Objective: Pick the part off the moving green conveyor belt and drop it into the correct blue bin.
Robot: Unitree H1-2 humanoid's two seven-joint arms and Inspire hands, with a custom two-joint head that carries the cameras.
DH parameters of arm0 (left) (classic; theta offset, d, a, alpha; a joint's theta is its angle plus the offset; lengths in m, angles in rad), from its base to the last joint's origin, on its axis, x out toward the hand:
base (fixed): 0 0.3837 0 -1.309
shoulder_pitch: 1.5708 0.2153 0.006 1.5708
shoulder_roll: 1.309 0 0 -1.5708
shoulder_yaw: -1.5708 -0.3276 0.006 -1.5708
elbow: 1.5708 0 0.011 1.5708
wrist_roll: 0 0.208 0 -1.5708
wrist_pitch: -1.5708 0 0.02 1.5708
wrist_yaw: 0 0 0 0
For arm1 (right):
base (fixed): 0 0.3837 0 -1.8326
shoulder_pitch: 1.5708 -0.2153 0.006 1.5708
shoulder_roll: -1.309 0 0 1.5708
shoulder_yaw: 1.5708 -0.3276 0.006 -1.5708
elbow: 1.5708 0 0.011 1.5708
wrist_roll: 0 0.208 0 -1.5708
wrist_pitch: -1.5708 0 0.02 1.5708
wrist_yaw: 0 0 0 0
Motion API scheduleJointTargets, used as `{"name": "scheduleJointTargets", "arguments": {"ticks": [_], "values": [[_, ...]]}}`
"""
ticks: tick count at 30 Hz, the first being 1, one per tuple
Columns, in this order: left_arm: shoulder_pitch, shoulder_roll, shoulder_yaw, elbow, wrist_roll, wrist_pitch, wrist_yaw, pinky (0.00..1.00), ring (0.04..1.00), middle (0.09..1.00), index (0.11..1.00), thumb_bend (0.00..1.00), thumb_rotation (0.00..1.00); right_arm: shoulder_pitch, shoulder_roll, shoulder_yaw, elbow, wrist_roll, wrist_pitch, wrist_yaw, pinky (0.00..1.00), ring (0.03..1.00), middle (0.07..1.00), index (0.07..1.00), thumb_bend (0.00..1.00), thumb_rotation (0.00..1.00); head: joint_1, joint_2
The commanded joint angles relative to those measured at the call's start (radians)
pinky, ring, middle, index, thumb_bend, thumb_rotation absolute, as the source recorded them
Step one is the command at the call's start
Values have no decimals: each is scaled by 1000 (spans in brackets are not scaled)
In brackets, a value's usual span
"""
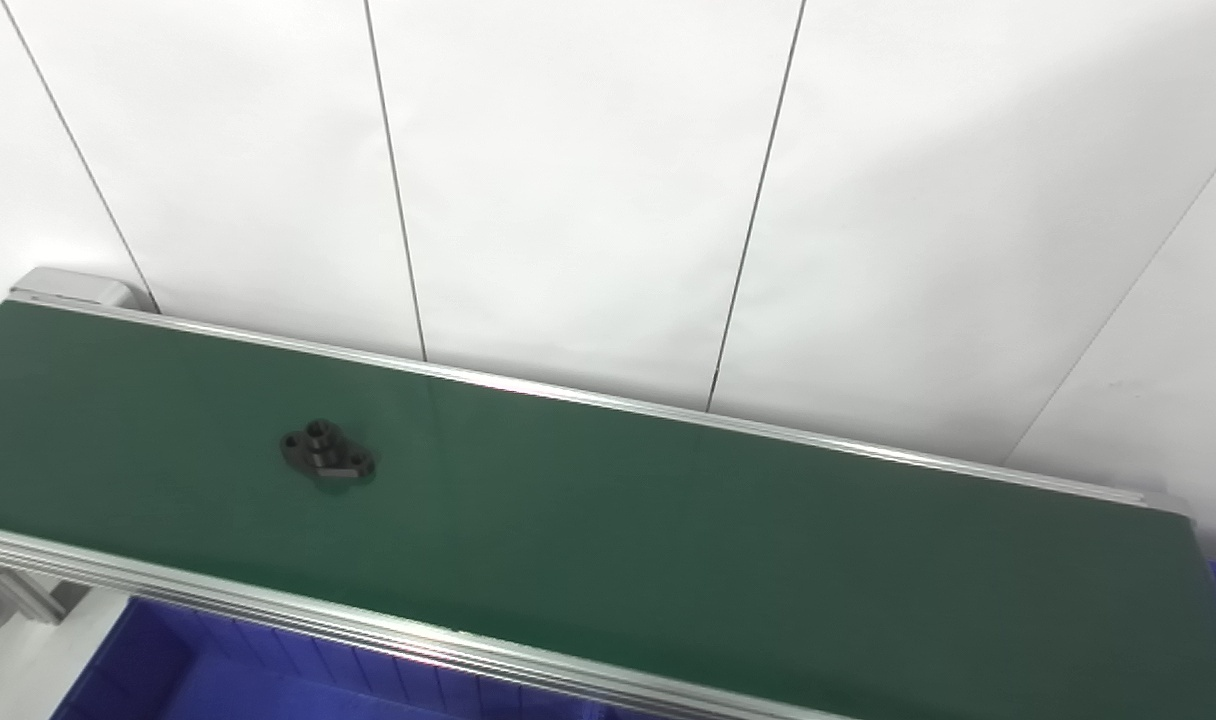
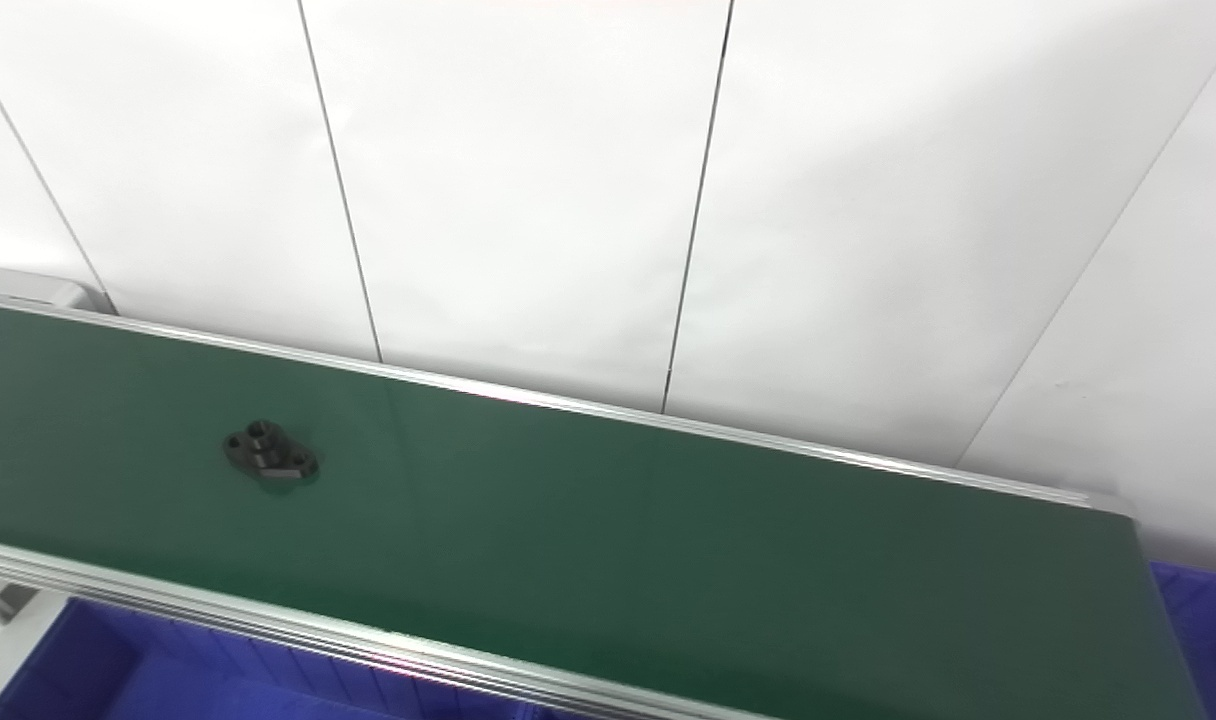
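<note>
Blue bin (image 1: 168,670), black part (image 1: 328,454) lying diagonally

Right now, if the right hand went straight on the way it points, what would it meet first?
Cannot tell: neither hand is in view, so no direction shows. Only the small black flanged part lies on the green conveyor belt, with a blue bin below its near edge.

White seamed wall panels (image 1: 588,170) behind.

Neither robot hand nor either arm shows in the left or right eye view.
</note>
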Motion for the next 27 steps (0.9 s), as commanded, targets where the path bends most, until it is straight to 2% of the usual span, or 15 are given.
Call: {"name": "scheduleJointTargets", "arguments": {"ticks": [1,5,9,13,15,20,21,22,24,26,27], "values": [[-8,10,11,-11,-12,-25,4,696,781,823,823,854,634,3,8,0,-21,7,-50,-19,959,996,1000,1000,841,393,3,2],[-10,5,3,-6,0,-25,23,698,781,820,818,852,634,7,10,-7,-3,10,-139,-62,864,966,998,1000,833,331,27,-1],[-9,3,7,-11,-5,-25,9,701,783,823,823,856,636,17,1,6,-12,14,-254,-130,895,963,995,1000,807,288,34,5],[-6,-1,9,-9,-6,-25,14,699,781,820,818,864,637,26,-25,65,-75,34,-265,-211,884,946,972,991,785,257,27,11],[-9,-3,3,-4,-1,-25,26,695,777,817,816,864,634,31,-43,90,-133,47,-265,-226,842,940,966,987,769,243,22,14],[-9,0,16,-5,-6,-25,-2,691,774,819,820,874,650,36,-50,89,-249,51,-265,-228,763,904,952,974,776,256,1,17],[-8,0,19,-5,-7,-25,-6,689,772,818,819,880,655,35,-49,82,-270,62,-264,-217,816,936,961,977,784,254,1,17],[-7,-1,21,-4,-8,-25,-9,689,771,818,819,881,655,33,-48,76,-286,79,-264,-208,823,939,961,977,785,255,-5,19],[-6,-4,23,-2,-12,-25,-11,686,769,816,817,877,647,20,-48,62,-318,109,-261,-187,925,960,960,975,790,243,-14,21],[-7,-4,24,0,-9,-25,-9,684,769,816,817,869,640,11,-44,47,-347,128,-249,-160,985,975,960,982,793,228,-14,21],[-6,-5,26,1,-8,-25,-7,684,768,815,817,867,642,4,-41,38,-360,126,-243,-148,992,979,963,987,793,228,-52,30]]}}
